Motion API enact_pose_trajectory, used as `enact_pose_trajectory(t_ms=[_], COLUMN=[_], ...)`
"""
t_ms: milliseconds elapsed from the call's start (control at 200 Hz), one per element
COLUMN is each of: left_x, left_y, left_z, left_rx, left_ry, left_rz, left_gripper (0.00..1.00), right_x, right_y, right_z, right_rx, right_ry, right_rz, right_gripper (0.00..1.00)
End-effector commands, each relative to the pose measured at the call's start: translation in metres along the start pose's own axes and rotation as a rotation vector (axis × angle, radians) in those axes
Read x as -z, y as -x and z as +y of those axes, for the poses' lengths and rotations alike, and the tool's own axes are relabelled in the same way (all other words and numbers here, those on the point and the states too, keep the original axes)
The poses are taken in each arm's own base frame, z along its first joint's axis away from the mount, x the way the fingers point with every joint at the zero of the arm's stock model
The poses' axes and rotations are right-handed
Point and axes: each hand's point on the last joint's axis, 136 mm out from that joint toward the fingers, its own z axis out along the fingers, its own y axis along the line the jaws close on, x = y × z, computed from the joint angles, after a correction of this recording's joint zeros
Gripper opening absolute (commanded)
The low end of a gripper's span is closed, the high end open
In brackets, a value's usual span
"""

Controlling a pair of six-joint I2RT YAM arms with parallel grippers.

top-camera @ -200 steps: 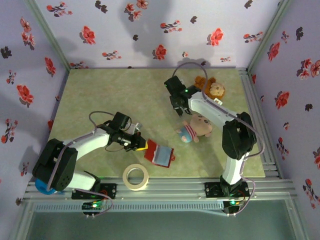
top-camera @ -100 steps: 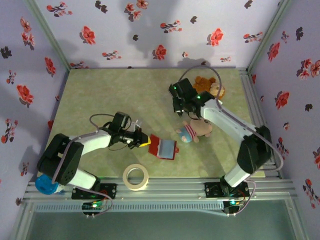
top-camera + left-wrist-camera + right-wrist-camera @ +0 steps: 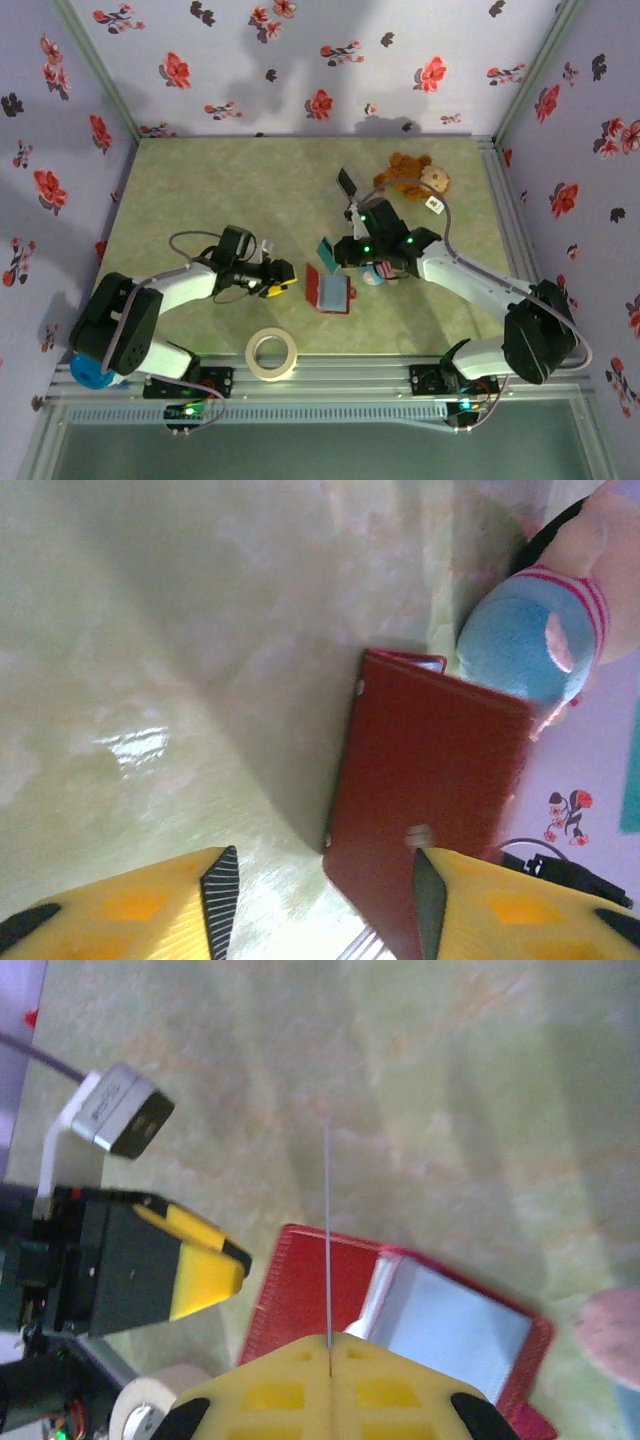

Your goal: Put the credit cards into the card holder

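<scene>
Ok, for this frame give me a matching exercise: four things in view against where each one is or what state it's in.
Things:
1. card holder
2. teal card
3. tape roll
4. brown teddy bear

Places or states:
A. toward the far right corner of the table
B. pinched edge-on in the right gripper
C. lying open just ahead of the left gripper
D. closest to the table's near edge

Pairs: 1-C, 2-B, 3-D, 4-A
</scene>
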Motion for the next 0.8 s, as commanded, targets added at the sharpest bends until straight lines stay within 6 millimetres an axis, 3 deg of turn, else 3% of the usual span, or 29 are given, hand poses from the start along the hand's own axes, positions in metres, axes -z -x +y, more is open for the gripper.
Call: enact_pose_trajectory(t_ms=[0,120,235,370,490,675,795], left_x=[0.009,0.017,0.033,0.047,0.052,0.058,0.058], left_y=[0.001,-0.001,0.005,0.01,0.007,0.004,0.005], left_z=[-0.006,-0.011,-0.039,-0.065,-0.071,-0.077,-0.079], left_rx=[-0.034,-0.049,-0.086,-0.141,-0.158,-0.17,-0.175], left_ry=[0.023,0.027,-0.022,-0.075,-0.076,-0.092,-0.104], left_rz=[0.004,-0.003,-0.04,-0.082,-0.064,-0.071,-0.083], left_gripper=[0.54,0.55,0.54,0.52,0.5,0.51,0.5], right_x=[-0.005,-0.022,-0.036,-0.047,-0.054,-0.036,-0.014], right_y=[-0.007,-0.028,-0.037,-0.03,-0.015,0.006,0.002], right_z=[0.023,0.007,0.005,0.008,0.023,0.046,0.037], right_rx=[-0.032,-0.064,-0.102,-0.09,-0.113,-0.078,-0.038], right_ry=[0.087,0.04,0.054,0.063,0.128,0.181,0.11], right_rz=[0.014,0.064,0.073,0.028,-0.005,-0.06,-0.071], right_gripper=[0.02,0.01,0.01,0.01,0.01,0.01,0.02])
